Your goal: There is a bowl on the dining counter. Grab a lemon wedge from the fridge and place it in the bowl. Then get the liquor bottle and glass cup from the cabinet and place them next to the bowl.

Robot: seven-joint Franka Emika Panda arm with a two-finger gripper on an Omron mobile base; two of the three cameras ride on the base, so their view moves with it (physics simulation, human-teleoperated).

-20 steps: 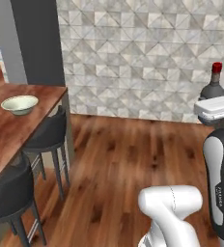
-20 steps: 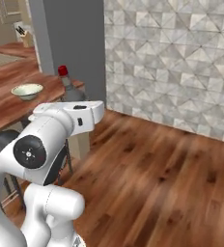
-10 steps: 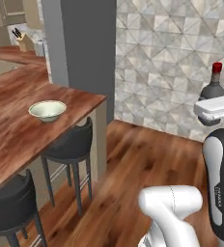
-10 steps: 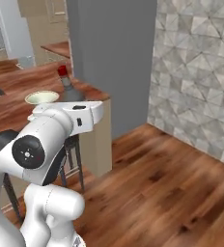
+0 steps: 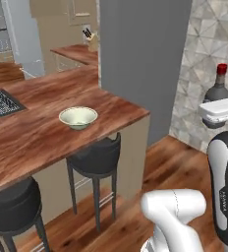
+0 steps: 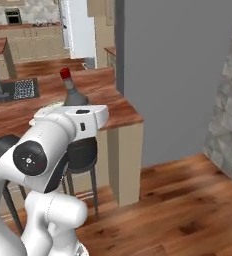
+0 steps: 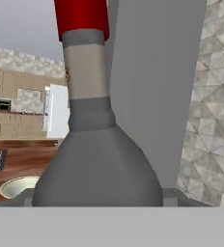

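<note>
1. Left base view: the whole picture has swung since half a second ago, so the camera has moved, not the things. The table [image 5: 47,133] now fills the left half, and the bowl [image 5: 78,117] sits nearer the middle of the frame, close to the table's right end. The bottle [image 5: 219,86] stands upright at the right edge above the white hand, in the same spot in the frame as before. Two dark stools [image 5: 97,156] are tucked under the table's near edge. A black sink [image 5: 0,102] lies at the far left. A broad grey wall [image 5: 140,59] rises behind the table's end, and a knife block [image 5: 92,42] stands on a farther worktop.

2. Right base view: the scene has shifted here too; the grey wall [image 6: 178,75] now covers most of the right side. The bottle [image 6: 72,91], red cap up, rises just above the white hand, in front of the table [image 6: 103,95]. The arm hides the bowl. The sink [image 6: 15,90] shows at the left, and a pale fridge [image 6: 79,27] stands far back.

3. Hand view: the bottle [image 7: 92,144] fills the middle, held in the claw [image 7: 98,198], whose jaws stand wide around its fat body. The bowl [image 7: 18,186] peeks out low at the left, on the table [image 7: 22,161].
</note>
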